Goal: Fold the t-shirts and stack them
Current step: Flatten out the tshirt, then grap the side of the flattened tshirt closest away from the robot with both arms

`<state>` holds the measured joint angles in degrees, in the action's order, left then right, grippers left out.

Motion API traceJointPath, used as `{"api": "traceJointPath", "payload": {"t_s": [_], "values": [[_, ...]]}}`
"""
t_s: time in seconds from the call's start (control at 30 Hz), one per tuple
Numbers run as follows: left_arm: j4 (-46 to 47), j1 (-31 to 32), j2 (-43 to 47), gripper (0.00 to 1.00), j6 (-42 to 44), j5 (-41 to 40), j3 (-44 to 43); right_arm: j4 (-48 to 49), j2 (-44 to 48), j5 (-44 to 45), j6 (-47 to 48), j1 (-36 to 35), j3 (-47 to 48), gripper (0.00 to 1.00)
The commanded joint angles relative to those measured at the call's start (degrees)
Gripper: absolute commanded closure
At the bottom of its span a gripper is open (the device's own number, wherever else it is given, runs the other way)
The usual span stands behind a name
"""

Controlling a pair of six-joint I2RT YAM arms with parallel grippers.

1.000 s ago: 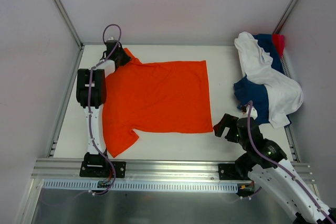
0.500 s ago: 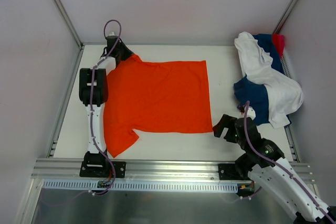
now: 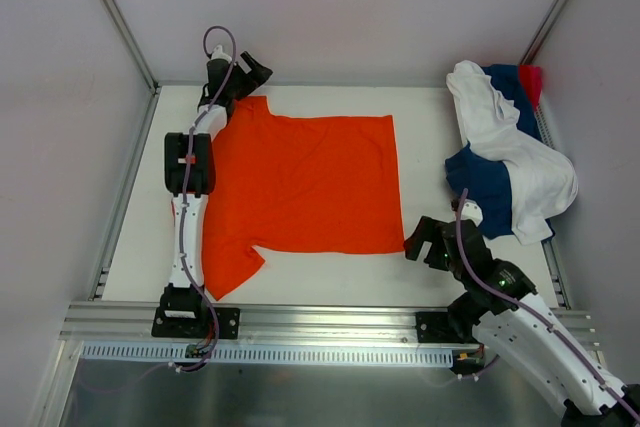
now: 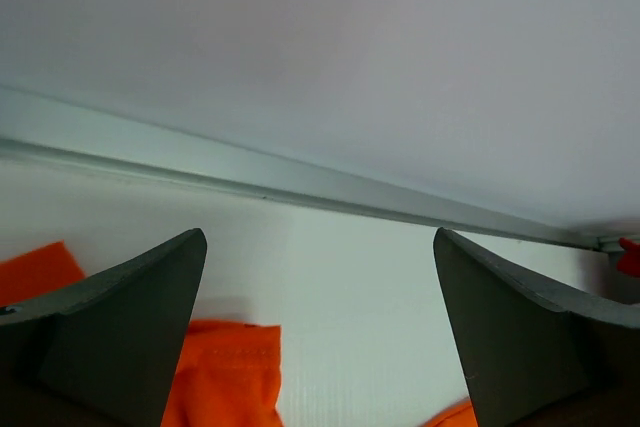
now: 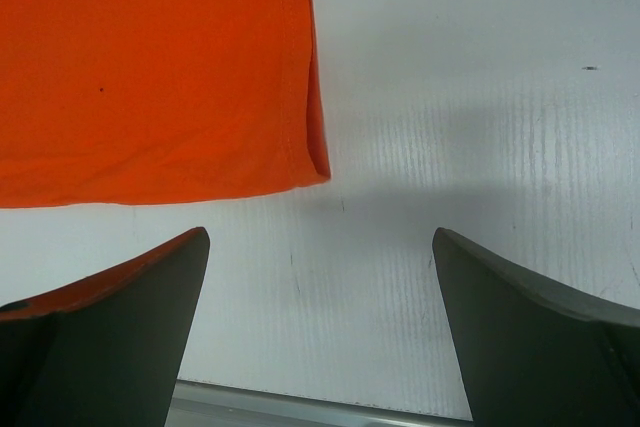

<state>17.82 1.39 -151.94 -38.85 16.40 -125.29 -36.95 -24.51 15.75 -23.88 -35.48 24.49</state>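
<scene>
1. White table (image 3: pixel 430 127) inside a white-walled booth, metal rail (image 3: pixel 320 322) along the near edge, both arm bases bolted there.
2. Orange shirt (image 3: pixel 300 187) lies spread flat on the left half of the table, hem to the right, sleeves to the left.
3. Left arm (image 3: pixel 188 207) stretches along the shirt's left edge and hides part of it in the top view.
4. Left gripper (image 3: pixel 255 75) sits at the far-left corner, just past the far sleeve. Jaws wide apart, nothing between them; wrist view shows only bare table, the back wall and bits of orange cloth low in the frame.
5. Right gripper (image 3: pixel 425 239) is just beside the shirt's near-right hem corner. Jaws spread wide, holding nothing; that corner shows ahead of the fingers in the wrist view, not touching them.
6. Loose pile at the right edge, well apart from the orange shirt: white shirt (image 3: pixel 500 127) draped over navy shirt (image 3: pixel 480 182), red-pink shirt (image 3: pixel 530 79) peeking out at the far corner.
</scene>
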Motion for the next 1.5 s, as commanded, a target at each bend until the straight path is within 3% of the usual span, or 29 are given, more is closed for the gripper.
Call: {"api": "traceJointPath", "payload": {"t_s": [0.0,0.13,0.27,0.5,0.63,0.8,0.87,1.03,1.23,1.4,1.47], "values": [[10.0,-0.2,0.1,0.01,-2.9,4.7,-5.6,2.1,-1.1,1.2,0.9,-0.3,-0.1,0.01],[8.3,0.7,13.5,0.01,2.0,4.3,1.8,4.3,-2.1,1.9,1.6,-0.3,-0.2,0.01],[-6.5,2.4,30.8,0.01,10.5,-6.8,13.1,6.1,-4.8,1.8,2.4,-0.3,2.2,0.0],[-26.0,3.8,65.4,0.01,6.6,-18.1,48.2,7.8,-10.7,7.1,6.6,-0.2,9.9,0.01],[-38.6,7.0,79.0,0.01,7.2,-23.3,61.3,7.2,-16.8,-1.8,7.4,0.5,13.2,0.0],[-47.3,13.1,102.6,0.02,-7.1,-27.6,85.4,9.6,-19.1,-6.5,6.0,0.1,11.5,0.01],[-49.1,19.5,111.5,0.01,-13.8,-28.3,92.8,11.0,-18.1,-6.3,5.2,0.0,9.9,0.01],[-63.3,30.3,116.7,0.01,-22.4,-32.6,93.1,11.6,-18.9,-4.6,4.1,0.0,7.8,0.01],[-84.2,43.4,113.7,0.01,-31.8,-35.0,85.8,14.6,-23.6,-1.4,2.2,0.0,7.0,0.01],[-102.9,56.2,108.1,0.01,-49.4,-37.5,81.0,21.0,-28.6,0.0,0.8,0.0,6.5,0.01],[-104.8,59.0,107.1,0.01,-51.2,-35.5,82.2,22.3,-32.4,-1.0,0.8,0.0,7.1,0.0]]}}
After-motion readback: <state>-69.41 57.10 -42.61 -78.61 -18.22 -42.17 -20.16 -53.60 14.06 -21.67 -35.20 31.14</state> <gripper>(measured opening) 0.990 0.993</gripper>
